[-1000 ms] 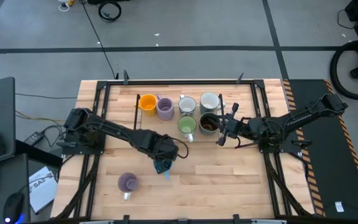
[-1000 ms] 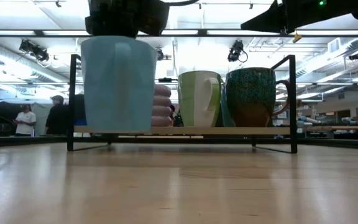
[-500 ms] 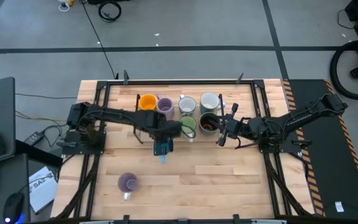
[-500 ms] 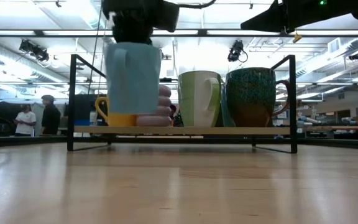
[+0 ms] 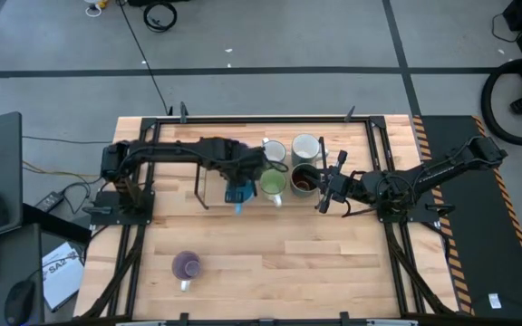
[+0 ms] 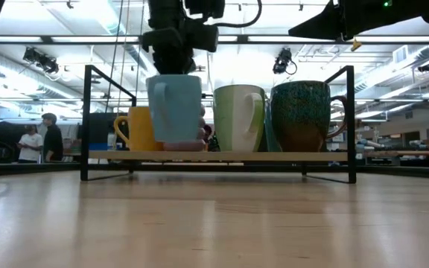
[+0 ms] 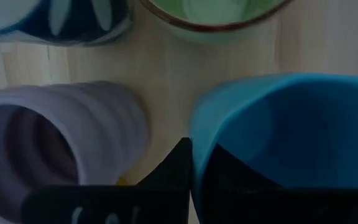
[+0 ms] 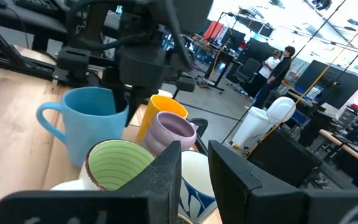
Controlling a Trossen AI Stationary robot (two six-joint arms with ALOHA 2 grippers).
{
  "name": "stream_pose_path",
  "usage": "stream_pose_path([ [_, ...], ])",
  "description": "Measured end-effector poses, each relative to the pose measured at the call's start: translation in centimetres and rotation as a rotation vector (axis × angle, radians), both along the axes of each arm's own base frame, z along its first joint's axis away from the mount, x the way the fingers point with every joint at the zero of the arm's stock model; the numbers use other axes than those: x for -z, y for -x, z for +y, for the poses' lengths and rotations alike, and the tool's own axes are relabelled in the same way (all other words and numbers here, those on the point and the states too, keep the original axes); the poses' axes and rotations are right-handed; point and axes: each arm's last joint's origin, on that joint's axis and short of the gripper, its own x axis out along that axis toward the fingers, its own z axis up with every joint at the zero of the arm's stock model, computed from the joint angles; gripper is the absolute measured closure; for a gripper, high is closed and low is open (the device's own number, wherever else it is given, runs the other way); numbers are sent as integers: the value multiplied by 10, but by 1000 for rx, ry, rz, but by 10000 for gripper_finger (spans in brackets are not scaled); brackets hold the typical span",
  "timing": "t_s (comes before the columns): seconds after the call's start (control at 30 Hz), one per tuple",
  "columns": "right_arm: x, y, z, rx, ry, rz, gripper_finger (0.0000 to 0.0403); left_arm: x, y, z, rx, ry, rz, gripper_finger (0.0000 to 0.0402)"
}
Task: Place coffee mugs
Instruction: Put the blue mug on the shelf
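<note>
A blue mug (image 6: 174, 108) hangs just above the wooden shelf (image 6: 289, 156) of a black wire rack, with my left gripper (image 7: 194, 168) shut on its rim. Its handle (image 6: 155, 97) points toward the table's near edge. On the shelf stand an orange mug (image 6: 136, 128), a lavender one (image 7: 55, 143), a white patterned one (image 5: 273, 152), a pale grey one (image 5: 304, 147), a green one (image 6: 238, 117) and a dark brown one (image 6: 302, 115). A second lavender mug (image 5: 186, 265) stands on the table, near left. My right gripper (image 5: 321, 188) waits open beside the dark brown mug. My left gripper pinches the blue mug's rim wall (image 7: 196, 134), one finger (image 7: 235, 174) inside the mug and the other (image 7: 178, 163) outside. The fingers come from above, pointing steeply down. The mug hangs upright below them, clear of the shelf, close beside the green mug.
The rack's black frame (image 6: 86, 119) rises at both ends of the shelf. People stand in the room beyond the table (image 6: 30, 143). Bare wood (image 5: 333, 263) lies between the rack and the near edge.
My left gripper has carried the blue mug from the table's middle toward the far edge, up to the rack beside the green mug. It rolled on the way, so the mug turned a little and its handle still shows. The right arm kept still.
</note>
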Motion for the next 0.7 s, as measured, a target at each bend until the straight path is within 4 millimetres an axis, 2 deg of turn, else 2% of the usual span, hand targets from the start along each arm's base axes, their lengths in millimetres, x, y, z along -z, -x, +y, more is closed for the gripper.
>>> stream_pose_path([
  [0.3,0,0,0,-2,0,0,317,6,-2,20,2,37,-47,369],
  [0.7,0,0,0,-4,0,1,317,9,-6,24,19,23,-92,369],
])
